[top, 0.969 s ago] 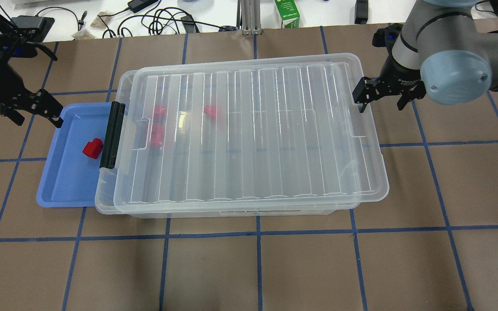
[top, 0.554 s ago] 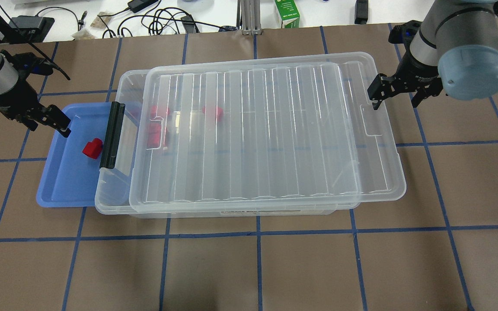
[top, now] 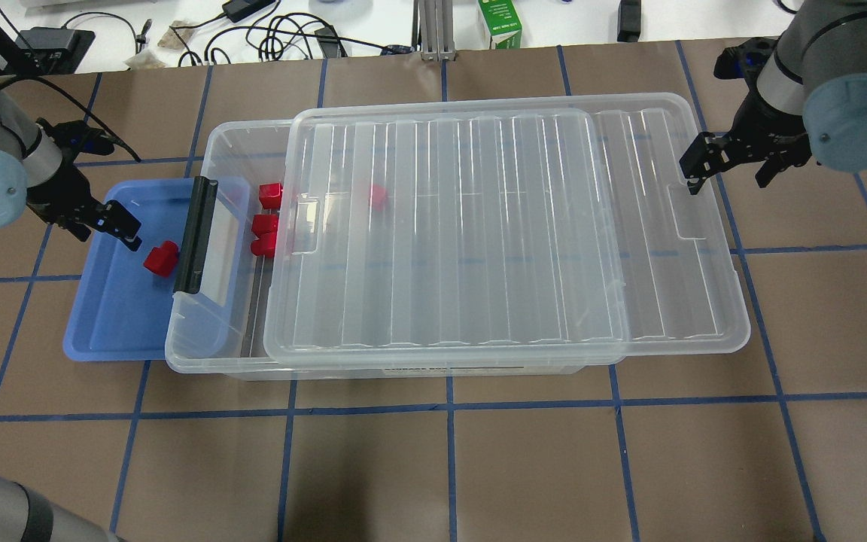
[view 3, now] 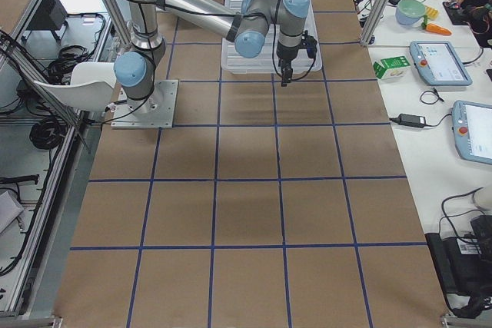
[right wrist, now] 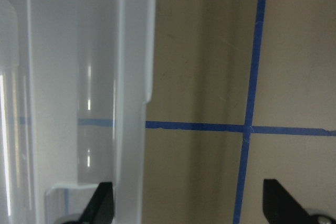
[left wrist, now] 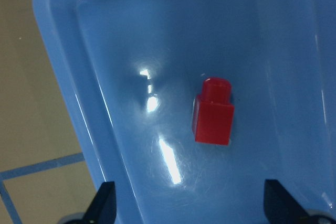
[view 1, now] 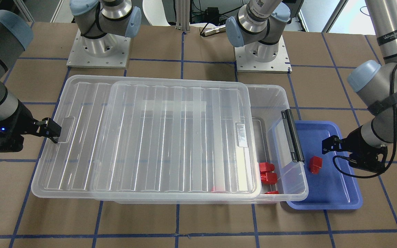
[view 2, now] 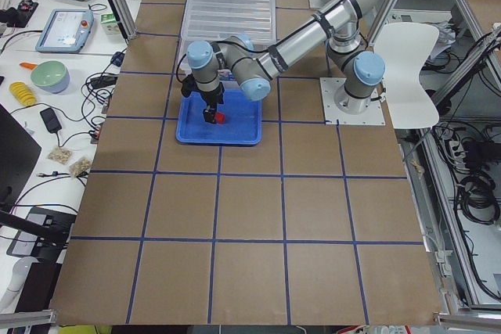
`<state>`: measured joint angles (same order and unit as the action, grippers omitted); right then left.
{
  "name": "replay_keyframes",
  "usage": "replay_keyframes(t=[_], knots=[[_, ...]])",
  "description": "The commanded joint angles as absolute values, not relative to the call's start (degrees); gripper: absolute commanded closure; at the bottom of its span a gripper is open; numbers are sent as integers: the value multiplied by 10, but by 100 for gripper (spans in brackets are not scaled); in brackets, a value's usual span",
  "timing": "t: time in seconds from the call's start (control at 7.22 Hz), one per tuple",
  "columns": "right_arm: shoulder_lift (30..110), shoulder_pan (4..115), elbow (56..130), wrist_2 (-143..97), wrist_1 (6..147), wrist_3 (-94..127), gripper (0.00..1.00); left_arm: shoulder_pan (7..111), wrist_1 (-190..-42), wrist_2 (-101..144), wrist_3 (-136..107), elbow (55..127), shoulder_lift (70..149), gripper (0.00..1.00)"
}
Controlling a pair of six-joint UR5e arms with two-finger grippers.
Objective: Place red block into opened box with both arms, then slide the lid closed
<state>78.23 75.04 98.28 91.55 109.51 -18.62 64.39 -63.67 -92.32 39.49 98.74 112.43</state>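
The red block (top: 160,258) (left wrist: 213,114) lies on its side in a small blue tray (top: 110,331), just left of the box's black bar (top: 196,234). My left gripper (top: 121,226) (left wrist: 189,208) hangs open over the tray, close to the block without touching it. The clear box (top: 208,361) is uncovered at its left end, and several red blocks (top: 265,218) (view 1: 266,172) lie inside. The ribbed lid (top: 479,226) (view 1: 174,137) overhangs the box's right end. My right gripper (top: 728,175) (right wrist: 189,205) is open, one finger hooked behind the lid's right rim.
The blue tray (view 1: 336,198) butts against the box's left end. Beyond the brown table's far edge, a white bench carries a green carton (top: 499,22) and cables (top: 283,34). Both arm bases (view 1: 98,48) stand on the robot's side of the box.
The lid has slid to the right along with my right gripper, uncovering the box's left end. My left gripper has moved right, in over the blue tray toward the red block.
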Motion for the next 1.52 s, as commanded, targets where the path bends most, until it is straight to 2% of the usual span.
replay_keyframes(t=[0.0, 0.55, 0.83, 1.11, 1.38], knots=[[787, 720, 983, 916, 1089, -223, 0, 664, -607, -914, 388, 988, 1151, 0], [787, 709, 983, 924, 1087, -236, 0, 665, -590, -917, 397, 994, 1187, 0], [787, 703, 984, 936, 1087, -242, 0, 666, -597, -919, 405, 995, 1186, 29], [787, 696, 981, 936, 1087, -242, 0, 666, -599, -918, 405, 995, 1185, 100], [787, 695, 980, 942, 1087, -242, 0, 666, -601, -917, 404, 992, 1180, 100]])
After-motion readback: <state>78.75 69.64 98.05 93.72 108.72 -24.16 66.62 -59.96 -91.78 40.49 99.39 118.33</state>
